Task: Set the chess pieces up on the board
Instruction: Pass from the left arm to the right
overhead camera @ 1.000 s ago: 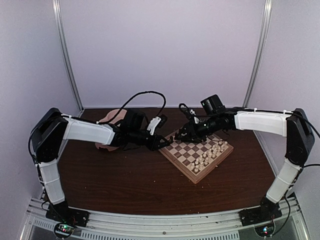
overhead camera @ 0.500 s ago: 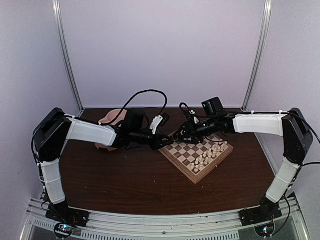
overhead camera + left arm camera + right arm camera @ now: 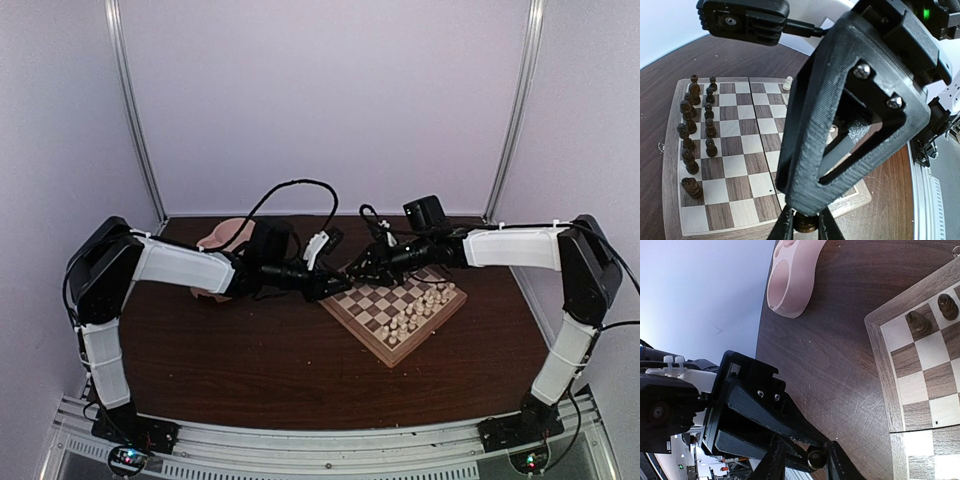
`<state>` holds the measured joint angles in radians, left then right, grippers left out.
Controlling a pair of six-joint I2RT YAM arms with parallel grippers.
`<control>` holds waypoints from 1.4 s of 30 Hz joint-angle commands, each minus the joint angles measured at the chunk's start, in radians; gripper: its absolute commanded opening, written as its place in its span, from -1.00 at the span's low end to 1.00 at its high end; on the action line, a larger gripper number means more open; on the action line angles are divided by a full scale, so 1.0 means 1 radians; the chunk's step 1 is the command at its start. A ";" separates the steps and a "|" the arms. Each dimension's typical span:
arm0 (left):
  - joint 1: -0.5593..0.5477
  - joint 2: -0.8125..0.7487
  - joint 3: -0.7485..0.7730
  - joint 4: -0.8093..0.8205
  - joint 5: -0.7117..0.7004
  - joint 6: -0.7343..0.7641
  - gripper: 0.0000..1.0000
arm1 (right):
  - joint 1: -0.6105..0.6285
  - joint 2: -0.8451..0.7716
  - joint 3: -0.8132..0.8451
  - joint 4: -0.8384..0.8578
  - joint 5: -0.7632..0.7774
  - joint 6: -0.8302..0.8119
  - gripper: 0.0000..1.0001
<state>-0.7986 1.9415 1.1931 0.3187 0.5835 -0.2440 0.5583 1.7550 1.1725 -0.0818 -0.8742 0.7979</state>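
While the left gripper [image 3: 804, 226] pinches a chess piece [image 3: 805, 222] off the board's [image 3: 733, 167] ten o'clock, the right gripper is still closing around it; early release risks a drop.

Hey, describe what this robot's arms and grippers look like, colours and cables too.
The left arm and right arm have white shells with black joints. The left gripper and right gripper are black, with ribbed, printed-looking fingers fastened by silver screws. A black cable loops over the left wrist. Small green lights glow at the bases.
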 commanded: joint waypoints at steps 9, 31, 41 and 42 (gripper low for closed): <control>-0.005 0.005 0.011 0.022 -0.034 0.022 -0.69 | -0.010 0.018 -0.017 0.004 -0.021 -0.002 -0.46; -0.005 -0.005 0.002 0.031 -0.016 0.026 -0.54 | -0.012 0.017 -0.021 0.010 -0.017 -0.021 -0.84; -0.004 -0.172 -0.038 -0.152 -0.190 0.088 0.00 | -0.014 -0.037 0.072 -0.334 0.220 -0.373 -0.87; -0.004 -0.194 -0.033 -0.188 -0.212 0.090 0.02 | -0.014 -0.042 0.071 -0.354 0.253 -0.405 -0.87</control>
<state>-0.7998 1.8637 1.1503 0.2253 0.4755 -0.1921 0.5484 1.7630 1.1995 -0.2821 -0.7811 0.5884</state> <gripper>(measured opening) 0.489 0.098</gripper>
